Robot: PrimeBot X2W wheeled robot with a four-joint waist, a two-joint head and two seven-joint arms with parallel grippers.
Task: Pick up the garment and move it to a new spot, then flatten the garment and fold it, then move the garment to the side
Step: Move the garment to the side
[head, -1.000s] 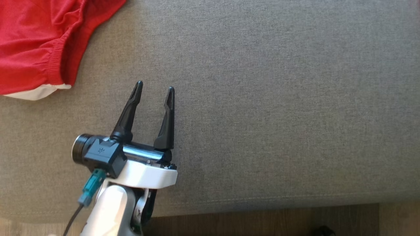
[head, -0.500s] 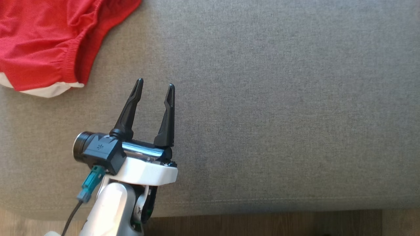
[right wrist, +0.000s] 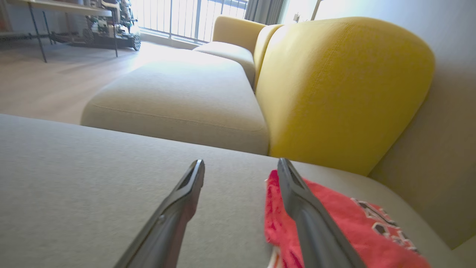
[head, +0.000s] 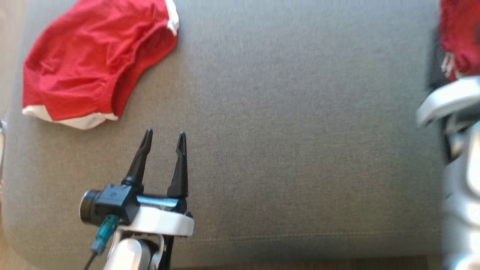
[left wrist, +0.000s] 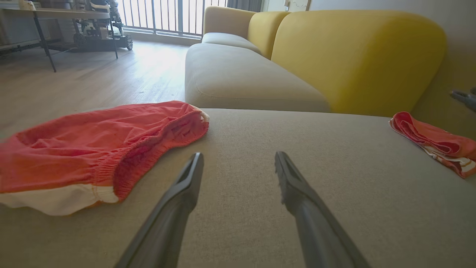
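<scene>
Your right claw (right wrist: 241, 163) wide | garment (right wrist: 334, 219) beside it looks folded, set aside | left claw (head: 165, 133) wide | shorts (head: 93, 63) ahead-left maybe next.

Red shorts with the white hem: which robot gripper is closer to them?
Left. The left gripper hovers just beside the red shorts, not touching; the right gripper is across the cushion, by the other red garment.

The red patterned cloth garment (head: 459, 41) was cut off by the head view's right edge; the pale right forearm (head: 459, 210) beneath it was blurred
</scene>
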